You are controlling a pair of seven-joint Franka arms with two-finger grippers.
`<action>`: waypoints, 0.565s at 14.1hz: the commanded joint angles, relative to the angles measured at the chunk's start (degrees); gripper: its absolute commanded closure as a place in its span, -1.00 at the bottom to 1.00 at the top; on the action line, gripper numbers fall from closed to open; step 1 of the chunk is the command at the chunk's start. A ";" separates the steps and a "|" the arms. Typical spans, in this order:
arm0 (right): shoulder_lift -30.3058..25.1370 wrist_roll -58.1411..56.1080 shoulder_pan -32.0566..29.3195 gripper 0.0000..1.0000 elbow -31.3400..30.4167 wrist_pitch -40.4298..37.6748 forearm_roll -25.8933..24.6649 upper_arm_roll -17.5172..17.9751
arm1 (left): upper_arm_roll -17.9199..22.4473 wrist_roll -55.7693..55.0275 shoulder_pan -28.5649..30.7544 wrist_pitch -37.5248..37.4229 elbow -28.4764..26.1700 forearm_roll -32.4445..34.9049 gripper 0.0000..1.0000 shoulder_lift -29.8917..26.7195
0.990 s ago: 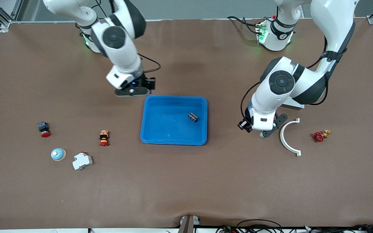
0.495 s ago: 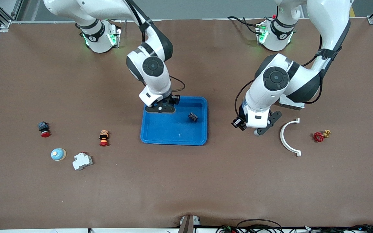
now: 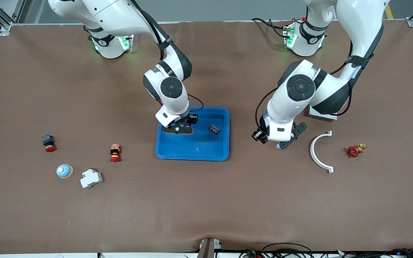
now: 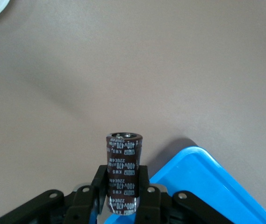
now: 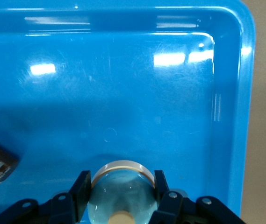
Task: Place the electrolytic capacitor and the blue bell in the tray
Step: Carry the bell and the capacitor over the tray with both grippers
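Toward the right arm's end of the bench [image 3: 206, 208]: a red-capped push button [image 3: 48, 143]; nearer the front camera, a second bell [image 3: 64, 171], pale blue with a cream knob, resting alone; just beside it a white breaker block [image 3: 91, 178]; nearer the tray, an orange-and-red button [image 3: 115, 152], standing apart from the rest.

At mid-bench, the tray [image 3: 192, 157], bright blue and shallow; over its corner toward the right arm's base, the right pincer [image 3: 178, 128], pinching the blue bell [image 5: 118, 191] between 2 black fingers [image 5: 80, 187], dome outward above the tray floor; cannot tell whether touching the floor. Inside the tray, toward the left arm's end, a second capacitor [image 3: 213, 129], dark, lying on its side, well apart from the held bell.

Just beside the tray, over bare bench toward the left arm's end, the left pincer [image 3: 280, 143], clamped on the electrolytic capacitor [image 4: 123, 172]: a dark brown cylinder with white print, held by its lower body with the top end sticking out past the fingers; outside the tray, with the tray's rounded corner near it in the left wrist view.

Closer to the left arm's end, a white curved bracket [image 3: 319, 154] lying flat; last, a small red valve [image 3: 353, 150].
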 commanded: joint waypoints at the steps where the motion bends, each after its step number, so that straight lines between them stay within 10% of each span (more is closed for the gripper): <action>1: 1.45 0.25 0.35 1.00 0.66 1.19 -1.48 0.09 | -0.40 -3.12 -2.13 -1.31 3.06 -0.86 1.00 1.71; 8: 1.45 -0.10 0.08 1.00 -4.35 8.14 -2.89 0.17 | -0.40 -6.38 -4.08 -1.31 4.64 -0.77 1.00 2.58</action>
